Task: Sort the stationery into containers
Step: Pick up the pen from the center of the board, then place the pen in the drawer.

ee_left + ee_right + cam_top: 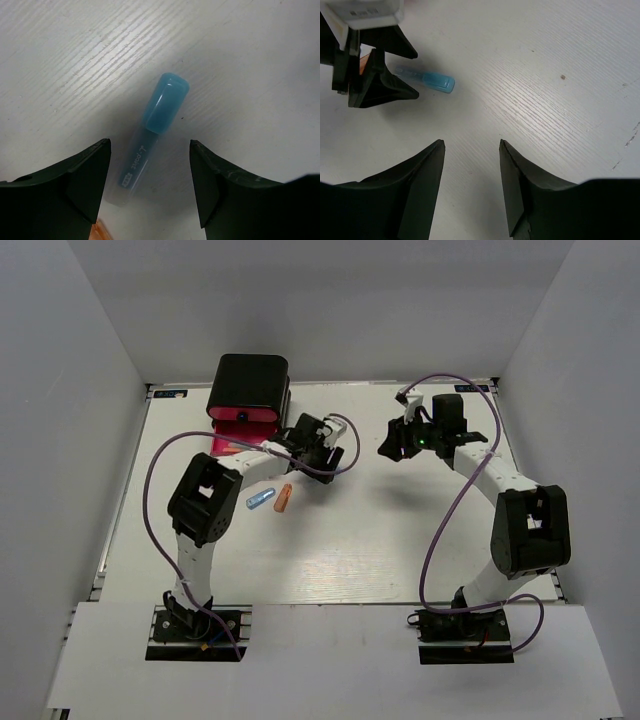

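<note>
A light blue capped piece lies on the white table between the fingers of my left gripper, which is open and not touching it. It also shows in the top view and the right wrist view. An orange piece lies just beside it, with a sliver at my left finger. The black cabinet stands at the back left with its pink drawers; a lower one sticks out. My left gripper hangs right of the drawers. My right gripper is open and empty over bare table. Another blue piece lies left of the orange one, and an orange piece shows in the open drawer.
The left gripper fills the upper left of the right wrist view. Purple cables loop from both arms. Grey walls close in the white table on three sides.
</note>
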Controlling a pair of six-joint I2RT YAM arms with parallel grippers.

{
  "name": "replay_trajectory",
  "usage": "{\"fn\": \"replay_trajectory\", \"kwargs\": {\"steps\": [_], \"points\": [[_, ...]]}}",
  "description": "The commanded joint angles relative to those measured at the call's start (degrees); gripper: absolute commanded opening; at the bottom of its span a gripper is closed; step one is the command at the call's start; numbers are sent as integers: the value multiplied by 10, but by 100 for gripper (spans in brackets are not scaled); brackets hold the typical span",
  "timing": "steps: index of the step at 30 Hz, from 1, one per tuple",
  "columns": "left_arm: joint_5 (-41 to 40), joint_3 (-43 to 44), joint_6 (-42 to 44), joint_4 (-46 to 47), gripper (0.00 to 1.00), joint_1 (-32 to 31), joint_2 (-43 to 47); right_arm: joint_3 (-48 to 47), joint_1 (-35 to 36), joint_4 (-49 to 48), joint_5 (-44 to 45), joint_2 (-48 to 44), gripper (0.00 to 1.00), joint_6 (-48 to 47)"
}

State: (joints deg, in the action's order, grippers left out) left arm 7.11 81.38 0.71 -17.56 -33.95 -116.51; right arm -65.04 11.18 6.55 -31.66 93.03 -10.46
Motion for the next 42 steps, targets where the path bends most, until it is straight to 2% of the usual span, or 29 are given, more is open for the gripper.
{"fn": "replay_trajectory", "kwargs": {"steps": [1,4,6,10,13,14,18,21,24,27,28,29,31,34,35,37,38,42], "points": [[-47,14,20,-11,74,-17,-6,-6,-7,-7,-23,-14,54,9],[-68,14,20,-16,73,-30,-13,-4,-7,-7,-26,-17,54,8],[-108,9,20,-16,68,-35,-19,1,-10,-7,-27,-18,54,9],[-126,4,20,-21,56,-41,-24,3,-13,-10,-31,-22,54,10],[-126,-2,20,-21,40,-41,-24,9,-14,-12,-37,-26,54,11],[-126,-2,20,-27,30,-41,-24,10,-15,-14,-39,-26,54,9],[-104,-2,-13,-13,14,-41,36,16,-16,-14,-45,-32,54,1],[-69,-9,-43,-1,11,-30,111,24,-18,-17,-52,-38,54,-13],[-69,-72,-36,59,8,-24,205,36,-16,-25,-57,-43,54,-19],[-103,-70,-74,30,7,-7,247,41,-17,-33,-63,-42,54,-24],[-132,-62,-96,8,4,5,248,44,-19,-33,-64,-43,54,-23],[-151,-55,-155,-39,0,10,255,45,-18,-38,-63,-43,54,-24],[-162,-48,-232,-80,0,20,276,51,-20,-45,-65,-43,54,-23],[-189,-82,-325,-75,0,34,317,54,-21,-51,-69,-39,54,-16],[-200,-102,-397,-75,0,41,346,57,-21,-57,-69,-37,54,-14],[-243,-119,-477,-90,0,49,376,58,-20,-59,-72,-37,54,-12],[-256,-133,-556,-112,0,57,405,61,-20,-58,-71,-37,54,-11],[-352,-156,-745,-189,0,71,475,69,-20,-76,-72,-43,54,-10]]}}
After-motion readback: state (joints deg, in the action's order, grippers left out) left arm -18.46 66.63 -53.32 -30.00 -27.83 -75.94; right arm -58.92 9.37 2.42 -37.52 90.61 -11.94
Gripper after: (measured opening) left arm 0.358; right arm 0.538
